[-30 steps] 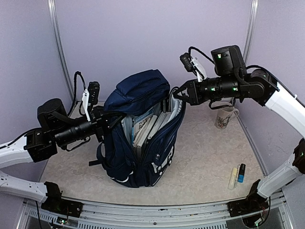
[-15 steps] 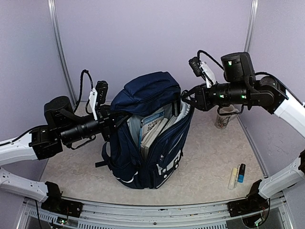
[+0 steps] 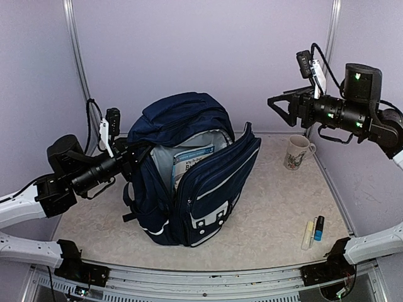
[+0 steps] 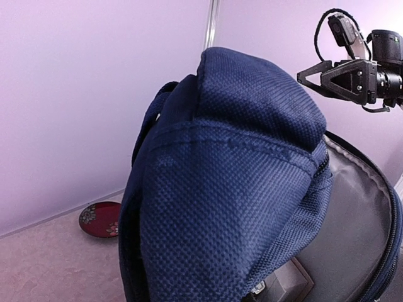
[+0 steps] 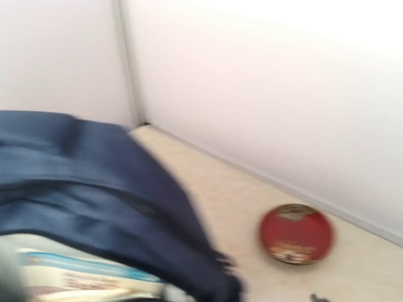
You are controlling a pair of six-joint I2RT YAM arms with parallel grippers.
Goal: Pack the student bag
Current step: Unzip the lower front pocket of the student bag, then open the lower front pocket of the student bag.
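Note:
The student bag [image 3: 189, 182] stands upright mid-table, navy with white trim. Its main compartment gapes open and books [image 3: 192, 160] show inside. My left gripper [image 3: 134, 154] is pressed into the bag's upper left edge, shut on its fabric, with the fingertips hidden. The left wrist view is filled in the middle by the bag's weave [image 4: 233, 189]. My right gripper [image 3: 280, 108] hangs open in the air to the right of the bag, well apart from it, and also shows in the left wrist view [image 4: 315, 78]. The blurred right wrist view shows the bag [image 5: 94, 182] and books [image 5: 69, 270], not its fingers.
A printed mug [image 3: 296, 153] stands at the back right. A pale stick [image 3: 308, 234] and a blue-capped marker [image 3: 319, 228] lie near the front right. A small red dish [image 5: 296, 234] [image 4: 101, 219] sits by the back wall behind the bag.
My right gripper has opened, let go of the bag's upper right edge, and pulled back up and to the right. The bag, with my left gripper on it, has sagged open to the right.

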